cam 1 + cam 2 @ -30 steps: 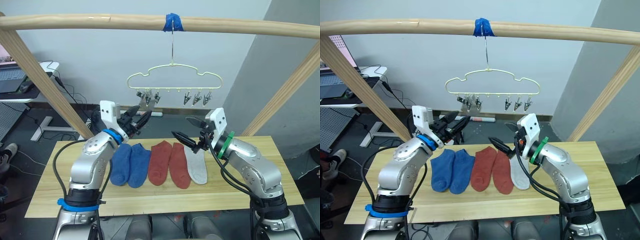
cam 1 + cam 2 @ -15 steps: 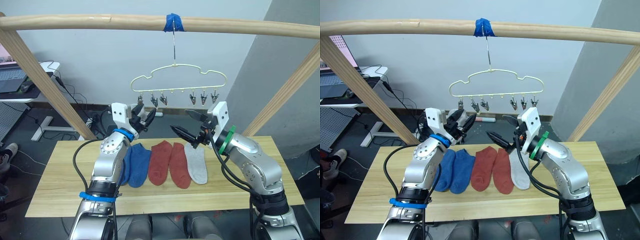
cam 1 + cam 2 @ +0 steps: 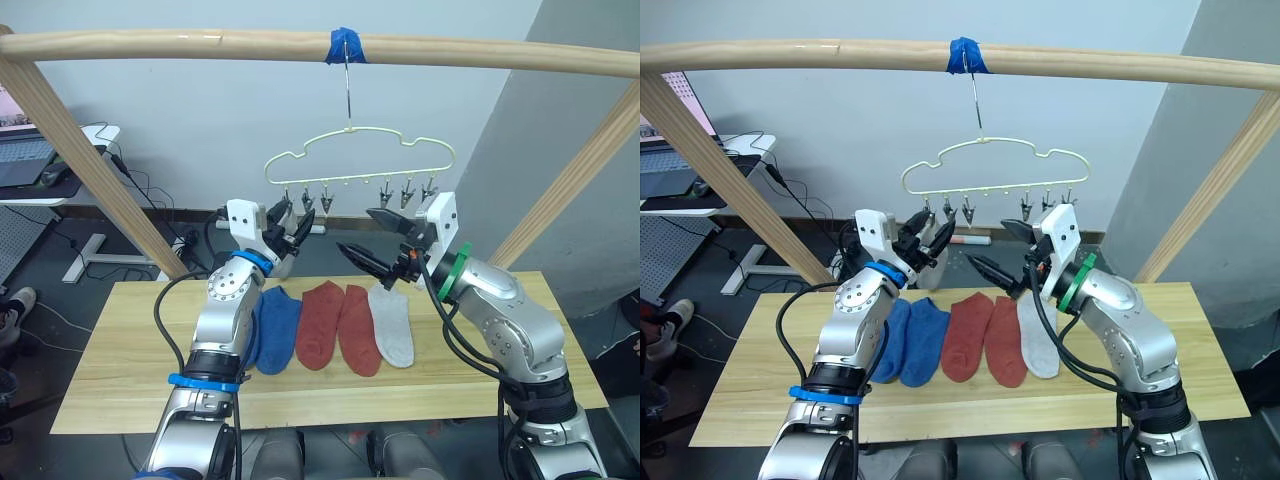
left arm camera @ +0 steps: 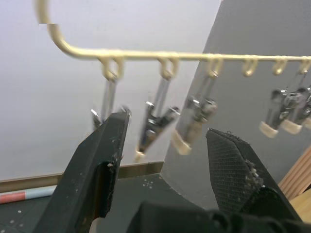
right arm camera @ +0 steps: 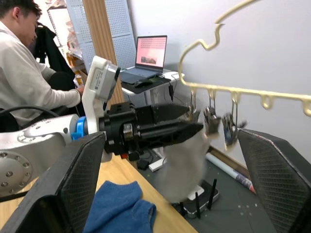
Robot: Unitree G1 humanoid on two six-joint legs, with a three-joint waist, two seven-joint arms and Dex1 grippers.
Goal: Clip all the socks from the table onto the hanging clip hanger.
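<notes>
Left pincer (image 3: 285,222) raised high, forearm near vertical over the worktop (image 3: 90,370), fingers apart and empty, tips just below the leftmost clips of the clip hanger (image 3: 350,158); in the left wrist view two clips hang between the two fingers, whether touching cannot be told. Right pincer (image 3: 366,240) also lifted, forearm angled up toward the hanger's right half, fingers spread wide, nothing held. Hanger hangs by its hook from a wooden rail (image 3: 150,42) at a wrap of blue tape (image 3: 346,45). Six clips counted: three at left, three at right, all bare but the leftmost, which holds a grey sock. Socks on the worktop, in a row: two blue socks (image 3: 270,328), two red socks (image 3: 338,328), one grey sock (image 3: 393,326) visible — five counted. Person (image 5: 29,73) seated in the background of the right wrist view, beside a laptop (image 5: 148,56). No legible writing.
</notes>
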